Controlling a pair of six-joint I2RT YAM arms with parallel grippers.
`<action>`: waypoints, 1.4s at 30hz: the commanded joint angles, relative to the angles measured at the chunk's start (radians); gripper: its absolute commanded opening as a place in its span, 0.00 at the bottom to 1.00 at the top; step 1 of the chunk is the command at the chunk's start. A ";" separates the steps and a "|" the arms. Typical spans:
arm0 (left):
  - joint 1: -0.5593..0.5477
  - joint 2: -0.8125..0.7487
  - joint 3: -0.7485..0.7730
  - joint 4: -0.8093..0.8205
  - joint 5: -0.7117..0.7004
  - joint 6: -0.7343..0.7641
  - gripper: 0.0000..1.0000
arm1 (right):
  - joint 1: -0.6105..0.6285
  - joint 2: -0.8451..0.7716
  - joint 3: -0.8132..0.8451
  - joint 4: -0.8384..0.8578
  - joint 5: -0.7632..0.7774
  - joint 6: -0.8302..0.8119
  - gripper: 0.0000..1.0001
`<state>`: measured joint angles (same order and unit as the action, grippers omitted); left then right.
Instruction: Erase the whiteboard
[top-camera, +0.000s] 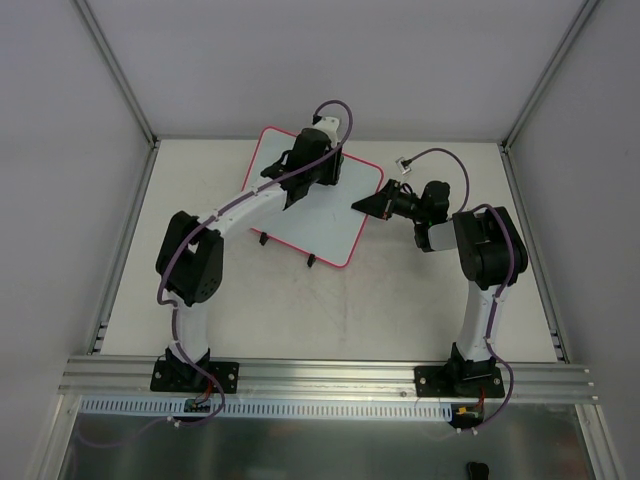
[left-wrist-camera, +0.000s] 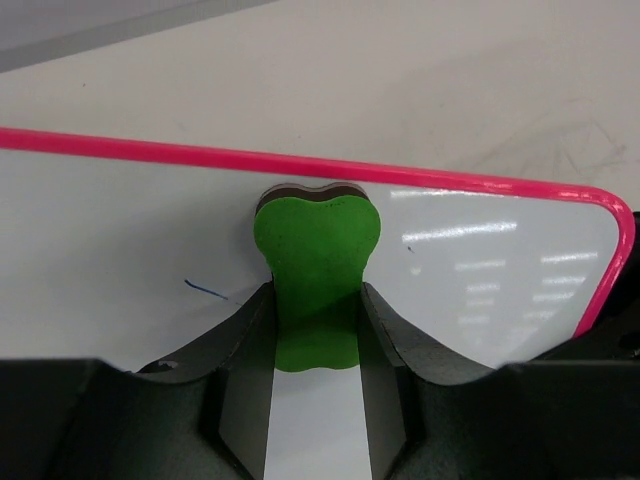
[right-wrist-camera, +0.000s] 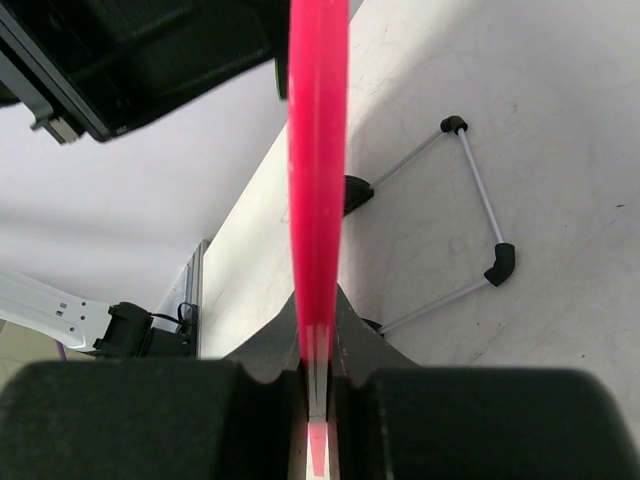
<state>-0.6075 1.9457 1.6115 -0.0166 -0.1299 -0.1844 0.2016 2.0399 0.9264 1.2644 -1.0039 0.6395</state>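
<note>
The whiteboard (top-camera: 335, 225) lies on the far middle part of the table (top-camera: 400, 310), turned a bit so one corner points to the right. It has a pink frame (left-wrist-camera: 300, 163) all around. The white face looks almost clean. In the left wrist view there is one small blue mark (left-wrist-camera: 205, 290) on it.

Two small black feet (top-camera: 263, 240) stick out on the near edge of the board. In the right wrist view, thin wire legs (right-wrist-camera: 470, 180) with black ends reach from the board onto the table.

The left gripper (left-wrist-camera: 316, 290) is over the far right part of the board. Its two fingers pinch a green eraser (left-wrist-camera: 318, 250) shaped like a bone. The eraser sits on the white face, just beside the pink frame.

The right gripper (right-wrist-camera: 318, 370) is at the middle of the board's right edge. Its fingers are pressed onto the pink edge, one on each side, so it holds the board there.
</note>
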 joint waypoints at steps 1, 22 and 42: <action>0.017 0.053 0.109 -0.057 -0.042 0.069 0.00 | 0.015 -0.013 0.037 0.268 -0.038 -0.035 0.01; 0.150 0.071 0.090 -0.115 -0.083 0.105 0.00 | 0.024 -0.038 0.012 0.267 -0.039 -0.061 0.00; -0.017 0.015 0.016 -0.063 -0.022 0.114 0.00 | 0.024 -0.037 0.015 0.267 -0.041 -0.060 0.00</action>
<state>-0.5629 1.9686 1.6596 -0.0704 -0.1696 -0.0772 0.2028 2.0399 0.9264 1.2438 -0.9962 0.6579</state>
